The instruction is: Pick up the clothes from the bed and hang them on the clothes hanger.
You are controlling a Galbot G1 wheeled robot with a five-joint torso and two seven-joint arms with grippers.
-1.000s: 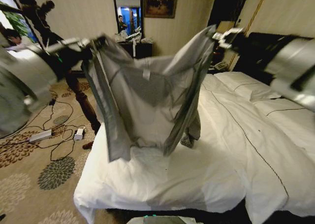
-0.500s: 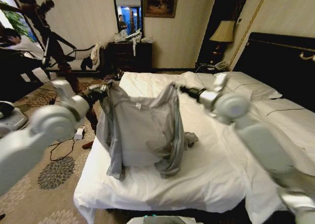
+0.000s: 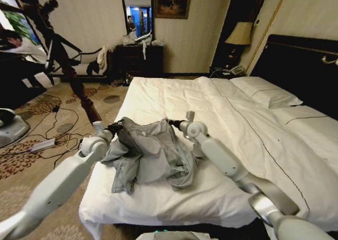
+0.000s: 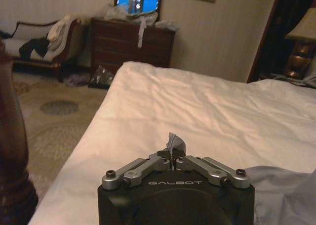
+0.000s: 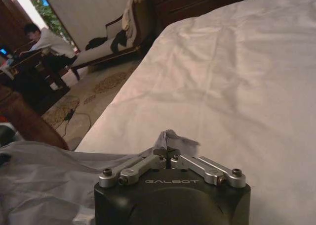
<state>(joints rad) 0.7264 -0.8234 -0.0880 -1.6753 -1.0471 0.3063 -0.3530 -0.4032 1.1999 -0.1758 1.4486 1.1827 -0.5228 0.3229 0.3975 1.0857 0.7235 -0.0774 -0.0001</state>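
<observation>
White bed (image 3: pixel 174 97) is lying open and flat beyond the crumpled grey clothes (image 3: pixel 150 155), offering free room toward the pillows (image 3: pixel 266 92). Both arms are stretching low across the near half, the left end effector (image 3: pixel 113 128) and right end effector (image 3: pixel 171 123) pinching the garment's far edge. A dark wooden post (image 3: pixel 87 105) is standing beside the bed's left edge, narrowing passage there.

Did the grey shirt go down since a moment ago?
Yes. The grey shirt was held up high against the far wall; now it lies crumpled on the bed, with the left gripper and right gripper pinching it.
</observation>
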